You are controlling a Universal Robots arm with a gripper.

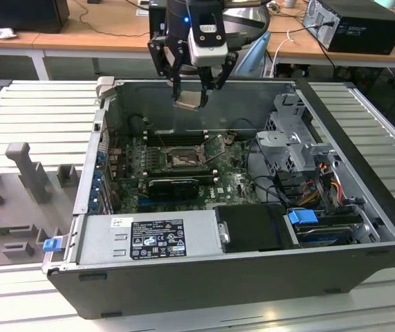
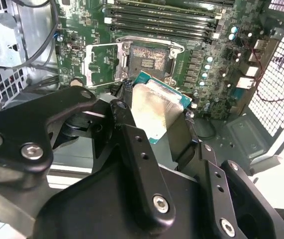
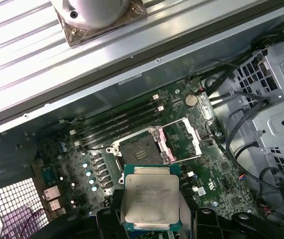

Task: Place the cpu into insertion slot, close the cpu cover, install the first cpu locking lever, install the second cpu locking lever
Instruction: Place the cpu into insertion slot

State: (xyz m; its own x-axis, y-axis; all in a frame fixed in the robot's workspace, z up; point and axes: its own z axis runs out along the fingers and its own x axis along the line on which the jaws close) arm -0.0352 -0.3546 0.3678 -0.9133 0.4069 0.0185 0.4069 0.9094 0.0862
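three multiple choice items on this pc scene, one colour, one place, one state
1. What colour is the circuit board around the insertion slot? A. red B. green C. white
2. Where is the cpu? A. held by the gripper above the computer case B. seated in the insertion slot C. lying on the circuit board
3. How is the cpu cover? A. shut over the slot B. swung open beside the slot C. clamped in the gripper
Answers: 1 B, the board shows green in both wrist views; 2 A, the gripper clamps the chip over the case; 3 B, the pin field lies bare.
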